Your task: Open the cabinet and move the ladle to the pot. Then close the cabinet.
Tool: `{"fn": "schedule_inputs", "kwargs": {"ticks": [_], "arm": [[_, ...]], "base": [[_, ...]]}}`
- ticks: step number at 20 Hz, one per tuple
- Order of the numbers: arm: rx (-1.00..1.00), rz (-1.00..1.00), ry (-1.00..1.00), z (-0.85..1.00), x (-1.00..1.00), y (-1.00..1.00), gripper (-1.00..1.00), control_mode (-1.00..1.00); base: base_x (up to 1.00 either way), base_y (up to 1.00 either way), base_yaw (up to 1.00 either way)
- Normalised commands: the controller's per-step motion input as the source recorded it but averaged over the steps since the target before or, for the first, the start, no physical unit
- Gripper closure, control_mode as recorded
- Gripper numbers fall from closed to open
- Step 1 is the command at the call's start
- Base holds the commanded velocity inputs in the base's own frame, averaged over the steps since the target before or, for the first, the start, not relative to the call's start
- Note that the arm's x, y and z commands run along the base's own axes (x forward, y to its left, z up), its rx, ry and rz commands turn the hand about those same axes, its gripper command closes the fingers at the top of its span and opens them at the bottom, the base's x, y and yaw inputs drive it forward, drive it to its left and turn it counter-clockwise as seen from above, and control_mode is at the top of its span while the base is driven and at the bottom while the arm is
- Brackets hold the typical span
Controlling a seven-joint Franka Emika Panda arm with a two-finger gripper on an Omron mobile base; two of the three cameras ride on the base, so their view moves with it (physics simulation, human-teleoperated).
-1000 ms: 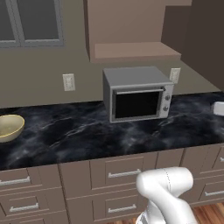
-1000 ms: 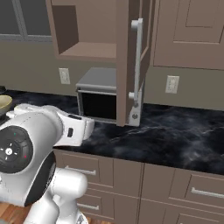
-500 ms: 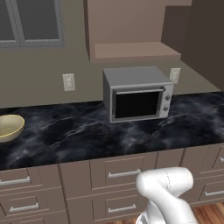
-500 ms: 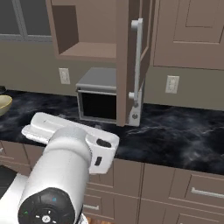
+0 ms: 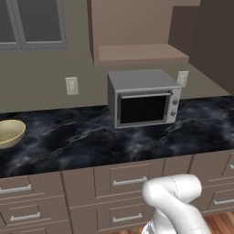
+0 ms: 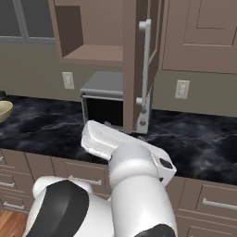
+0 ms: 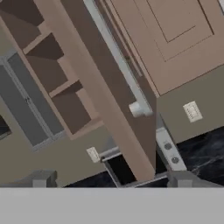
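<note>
The brown wall cabinet [image 5: 137, 27] stands open, and the lower shelf that I can see is bare. Its door [image 6: 135, 69] juts out edge-on toward me, with the long silver bar handle [image 6: 146, 60] on its right face. In the hand view the door [image 7: 94, 87] and handle [image 7: 118, 57] run diagonally across the picture. My gripper [image 7: 111, 181] is open, its fingertips [image 7: 41, 179] set wide apart with nothing between them, well back from the door and below it. The ladle and the pot are out of view.
A grey microwave [image 5: 144, 98] stands on the black marble counter [image 5: 82, 141] under the cabinet. A yellow bowl [image 5: 9, 132] sits at the counter's left end. A grey glass-paned cabinet [image 5: 32, 23] hangs at upper left, and drawers [image 5: 130, 181] run below the counter.
In the right base view my arm has swung from the left toward the middle, its forearm now lying in front of the microwave. The cabinet door stays open and still.
</note>
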Motion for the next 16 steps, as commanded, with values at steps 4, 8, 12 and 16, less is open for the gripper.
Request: {"fn": "schedule_inputs", "kwargs": {"ticks": [4, 8, 12, 16], "arm": [[0.22, 0.1, -0.03, 0.0, 0.2, -0.62, -1.0, -1.0], [0.23, 0.09, 0.0, 0.0, 0.72, -0.53, -1.0, -1.0], [0.25, 0.09, 0.0, 0.0, 0.98, -0.38, -1.0, -1.0], [0.25, 0.08, 0.0, 0.0, 1.0, -0.22, -1.0, -1.0]], "base": [[0.0, 0.0, 0.0], [0.0, 0.0, 0.0], [0.0, 0.0, 0.0], [0.0, 0.0, 0.0]]}}
